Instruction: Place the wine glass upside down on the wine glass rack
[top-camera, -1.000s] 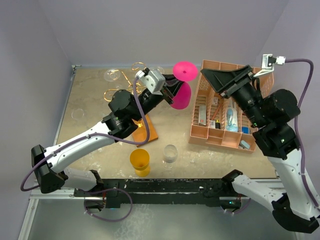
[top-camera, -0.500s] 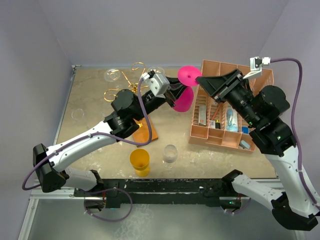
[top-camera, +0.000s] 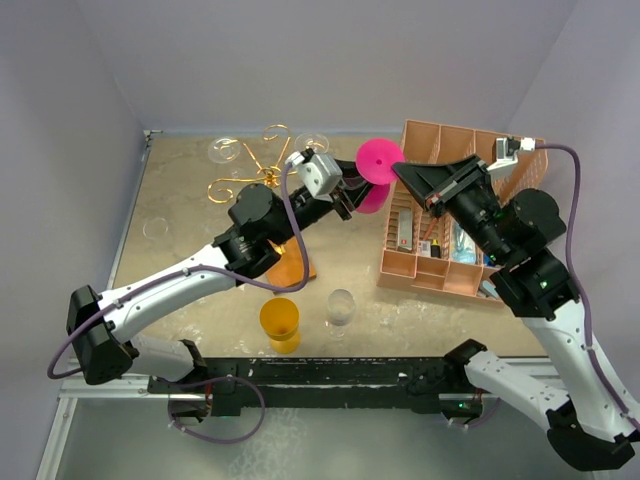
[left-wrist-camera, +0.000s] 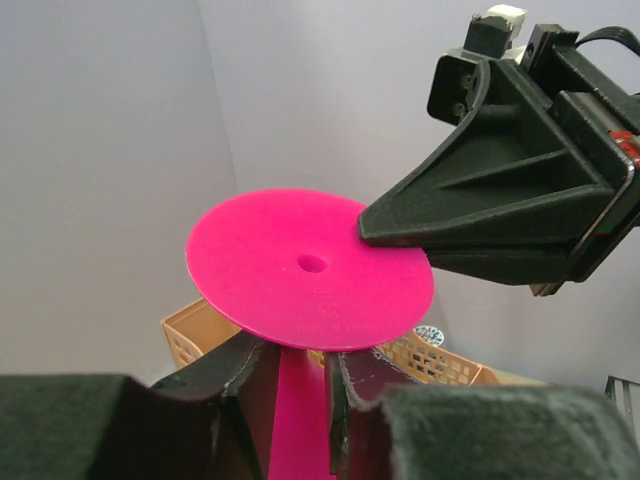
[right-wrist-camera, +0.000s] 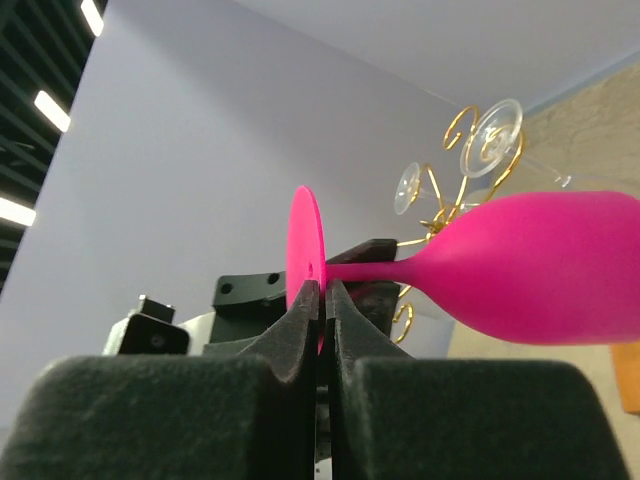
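Note:
The pink wine glass (top-camera: 378, 160) hangs in the air upside down between both arms, its foot toward the right arm. My right gripper (top-camera: 398, 168) is shut on the rim of the foot (right-wrist-camera: 305, 240), and the bowl (right-wrist-camera: 540, 265) points away from it. My left gripper (left-wrist-camera: 298, 355) is open just below the foot (left-wrist-camera: 310, 265), its fingers standing loosely on either side of the stem. The gold wire wine glass rack (top-camera: 255, 170) stands behind the left arm at the back left, and shows in the right wrist view as the rack (right-wrist-camera: 470, 170) with clear glasses hanging on it.
A salmon slotted organizer (top-camera: 450, 240) with small items sits under the right arm. An orange cup (top-camera: 279, 320) and a clear glass (top-camera: 341, 307) stand near the front edge. The rack's brown base (top-camera: 295, 265) lies under the left arm. Walls close off the left, back and right.
My right gripper moved left to the glass's foot and shut on its rim. The left gripper's jaws eased apart on the stem. The glass shifted slightly to the right.

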